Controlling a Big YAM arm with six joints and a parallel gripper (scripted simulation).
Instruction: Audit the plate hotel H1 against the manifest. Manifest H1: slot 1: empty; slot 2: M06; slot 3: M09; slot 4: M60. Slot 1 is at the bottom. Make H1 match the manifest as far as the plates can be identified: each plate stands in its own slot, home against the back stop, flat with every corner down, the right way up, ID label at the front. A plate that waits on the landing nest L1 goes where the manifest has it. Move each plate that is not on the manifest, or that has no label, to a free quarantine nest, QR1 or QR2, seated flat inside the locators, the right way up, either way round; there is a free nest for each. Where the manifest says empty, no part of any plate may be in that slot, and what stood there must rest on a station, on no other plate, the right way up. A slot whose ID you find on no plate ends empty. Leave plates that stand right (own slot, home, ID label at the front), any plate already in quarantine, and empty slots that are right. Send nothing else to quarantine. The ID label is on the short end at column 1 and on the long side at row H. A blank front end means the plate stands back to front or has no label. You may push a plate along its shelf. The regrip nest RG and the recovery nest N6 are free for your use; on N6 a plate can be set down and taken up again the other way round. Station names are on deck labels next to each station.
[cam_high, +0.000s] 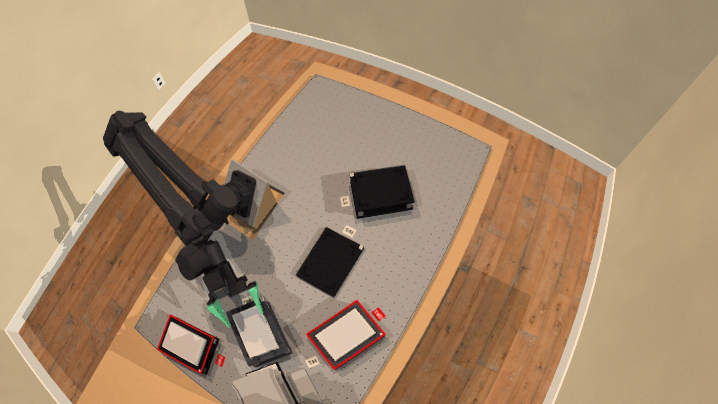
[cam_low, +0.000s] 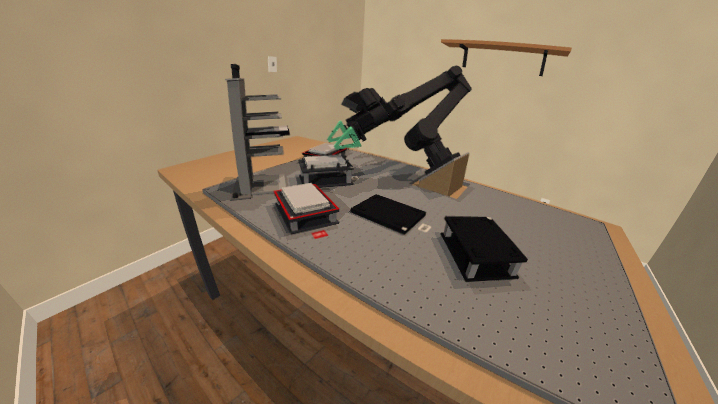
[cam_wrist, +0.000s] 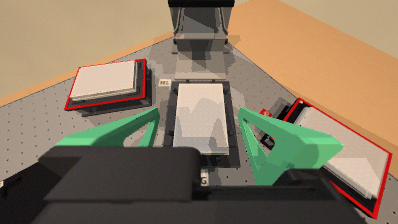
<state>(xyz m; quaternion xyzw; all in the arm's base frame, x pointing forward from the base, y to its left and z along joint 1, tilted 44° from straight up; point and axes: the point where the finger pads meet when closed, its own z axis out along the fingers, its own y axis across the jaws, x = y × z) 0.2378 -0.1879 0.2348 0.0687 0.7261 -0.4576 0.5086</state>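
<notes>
- The gripper (cam_wrist: 199, 131) is hanging with its green fingers spread wide, holding nothing, above a grey perforated deck (cam_high: 361, 130) on a wooden table (cam_low: 321, 309).
- A white plate (cam_wrist: 201, 116) is lying flat on the dark nest (cam_high: 281, 346) below, between two red-rimmed nests (cam_high: 313, 341), each bearing a plate.
- The plate hotel (cam_low: 236, 135) is standing just beyond.

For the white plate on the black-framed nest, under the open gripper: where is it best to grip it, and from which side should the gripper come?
Grip the white plate across its two long sides, coming from above. It lies flat on the nest, top uncovered, and the open gripper already has one green finger on each side of it.
</notes>
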